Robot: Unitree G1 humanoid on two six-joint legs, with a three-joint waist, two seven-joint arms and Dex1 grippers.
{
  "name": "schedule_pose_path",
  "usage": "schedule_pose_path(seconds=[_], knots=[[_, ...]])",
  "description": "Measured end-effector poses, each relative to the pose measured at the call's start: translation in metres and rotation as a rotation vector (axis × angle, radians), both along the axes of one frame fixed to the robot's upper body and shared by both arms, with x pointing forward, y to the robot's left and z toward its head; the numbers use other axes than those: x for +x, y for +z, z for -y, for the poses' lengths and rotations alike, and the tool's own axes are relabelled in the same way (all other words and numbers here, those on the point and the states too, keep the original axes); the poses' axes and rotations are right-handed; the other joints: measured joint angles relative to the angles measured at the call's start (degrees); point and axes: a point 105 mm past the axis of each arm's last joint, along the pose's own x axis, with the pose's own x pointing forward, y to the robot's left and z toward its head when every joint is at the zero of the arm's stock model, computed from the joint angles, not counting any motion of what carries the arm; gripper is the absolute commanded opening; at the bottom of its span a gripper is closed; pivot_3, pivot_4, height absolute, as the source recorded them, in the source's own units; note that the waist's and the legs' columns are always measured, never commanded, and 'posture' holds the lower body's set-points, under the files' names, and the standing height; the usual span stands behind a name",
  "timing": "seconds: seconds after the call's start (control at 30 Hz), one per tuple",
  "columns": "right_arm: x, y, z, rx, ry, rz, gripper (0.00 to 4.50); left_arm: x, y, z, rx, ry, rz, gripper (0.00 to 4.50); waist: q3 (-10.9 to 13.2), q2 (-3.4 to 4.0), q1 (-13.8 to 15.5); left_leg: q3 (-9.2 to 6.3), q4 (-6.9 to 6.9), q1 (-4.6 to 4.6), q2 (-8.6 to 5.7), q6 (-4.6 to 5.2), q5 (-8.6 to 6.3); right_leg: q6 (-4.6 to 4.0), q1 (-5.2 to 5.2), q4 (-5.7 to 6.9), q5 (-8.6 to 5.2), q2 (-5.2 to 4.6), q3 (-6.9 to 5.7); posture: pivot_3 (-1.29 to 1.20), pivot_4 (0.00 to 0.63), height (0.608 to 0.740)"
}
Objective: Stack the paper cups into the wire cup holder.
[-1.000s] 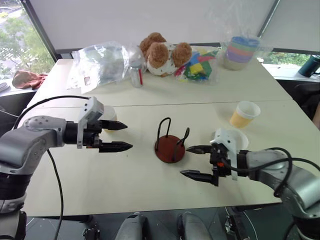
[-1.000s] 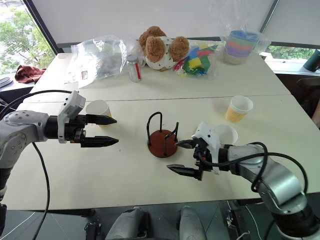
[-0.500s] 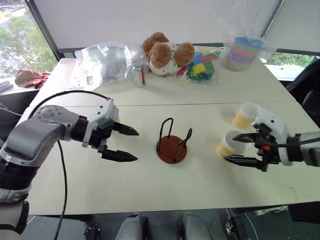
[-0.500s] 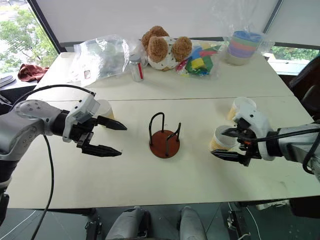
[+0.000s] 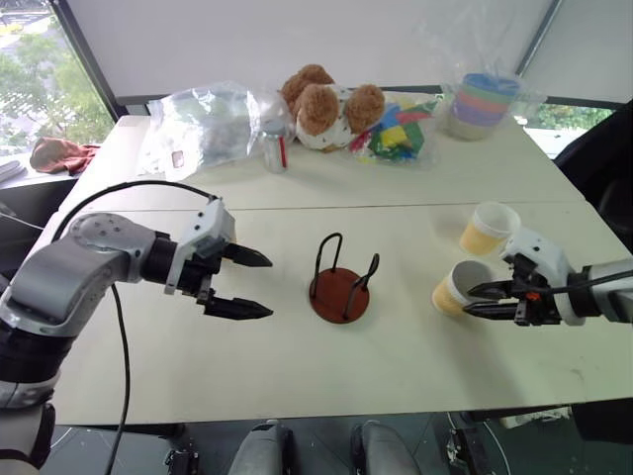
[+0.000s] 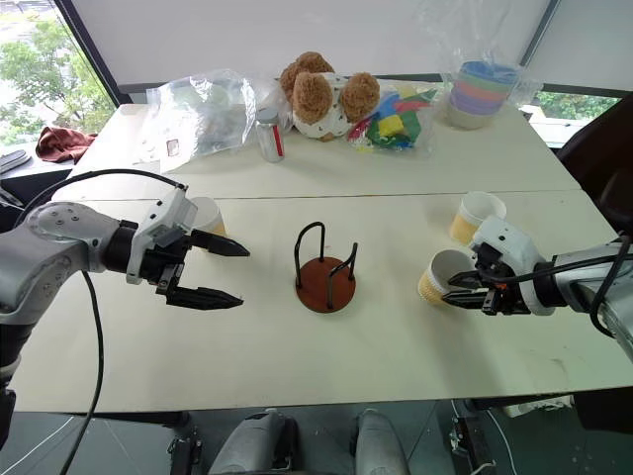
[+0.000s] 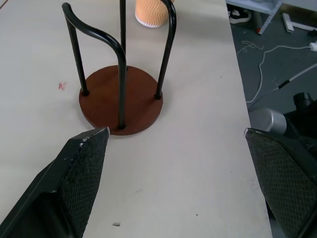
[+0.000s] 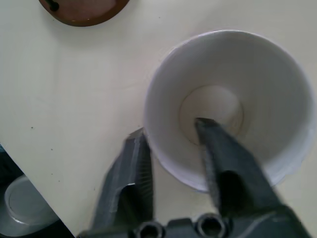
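Observation:
The wire cup holder (image 5: 338, 293), a dark red disc with black wire loops, stands empty mid-table and appears close up in the left wrist view (image 7: 121, 96). My left gripper (image 5: 242, 283) hovers open to its left, pointing at it. One paper cup (image 6: 202, 212) stands just behind that gripper. Another paper cup (image 5: 488, 228) stands at the right. A third paper cup (image 5: 455, 288) sits nearer, with my right gripper (image 5: 469, 300) closing on its wall. The right wrist view shows one finger inside this cup (image 8: 223, 99) and one outside.
Along the back of the table lie a clear plastic bag (image 5: 203, 119), a small bottle (image 5: 272, 144), a plush bear (image 5: 321, 104), bagged coloured blocks (image 5: 396, 137) and wrapped pastel bowls (image 5: 480, 99). The table's front edge (image 5: 297, 411) runs just below both arms.
My right gripper swung right from beside the holder to the near cup and is closing on its wall. The left gripper stayed in place, still open.

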Motion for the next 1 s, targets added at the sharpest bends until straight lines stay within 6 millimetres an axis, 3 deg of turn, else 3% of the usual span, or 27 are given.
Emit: schedule_pose_path(seconds=[0.17, 0.27, 0.33, 0.47, 0.53, 0.73, 1.0], knots=[[0.003, 0.01, -0.005, 0.003, 0.034, 0.027, 0.02, 0.002, -0.004, -0.003, 0.007, 0.02, -0.001, 4.5, 0.0, 0.01, 0.0, 0.0, 0.0, 0.0, 0.0, -0.01, 0.0, 0.0, 0.0, 0.0, 0.0, 0.0, 0.0, 0.0, 0.15, 0.74], [0.008, 0.033, -0.018, 0.016, 0.105, 0.088, 0.02, 0.003, -0.004, -0.004, 0.014, 0.027, 0.004, 4.5, 0.0, 0.03, -0.1, 0.01, 0.01, 0.0, 0.0, -0.01, 0.01, 0.0, -0.02, 0.01, 0.0, 0.0, 0.01, 0.0, 0.15, 0.74], [0.016, 0.062, -0.035, 0.02, 0.19, 0.16, 0.02, 0.005, -0.003, -0.008, 0.014, 0.038, 0.004, 4.5, 0.1, 0.19, -0.5, 0.04, 0.02, 0.0, 0.0, -0.05, 0.03, -0.01, -0.09, 0.06, 0.01, 0.0, 0.05, 0.0, 0.15, 0.74], [0.024, 0.14, -0.071, 0.009, 0.398, 0.371, 0.02, 0.007, 0.003, -0.012, 0.019, 0.04, 0.015, 4.5, 0.2, 0.3, -1.3, -0.01, -0.06, 0.0, 0.07, -0.1, 0.05, -0.01, -0.14, 0.06, 0.0, 0.11, 0.04, 0.0, 0.15, 0.74], [0.024, 0.156, -0.088, -0.005, 0.501, 0.398, 0.02, 0.007, 0.002, -0.013, 0.02, 0.044, 0.013, 4.5, 0.2, 0.24, -1.4, -0.06, -0.1, -0.04, 0.12, -0.11, 0.05, 0.0, -0.16, 0.02, 0.0, 0.18, 0.03, 0.0, 0.15, 0.74], [0.021, 0.141, -0.12, 0.01, 0.705, 0.255, 0.02, 0.006, -0.001, -0.013, 0.023, 0.054, 0.006, 4.5, 0.2, 0.24, -1.2, 0.0, -0.03, -0.14, 0.08, -0.11, 0.05, 0.0, -0.21, 0.05, 0.0, 0.1, 0.05, 0.0, 0.15, 0.74], [0.02, 0.129, -0.136, 0.004, 0.816, 0.225, 0.02, 0.004, -0.003, -0.013, 0.02, 0.081, 0.014, 4.5, 0.2, 0.24, -1.3, 0.0, -0.01, -0.11, 0.07, -0.12, 0.05, 0.0, -0.21, 0.13, 0.0, 0.08, 0.04, 0.0, 0.15, 0.74]])
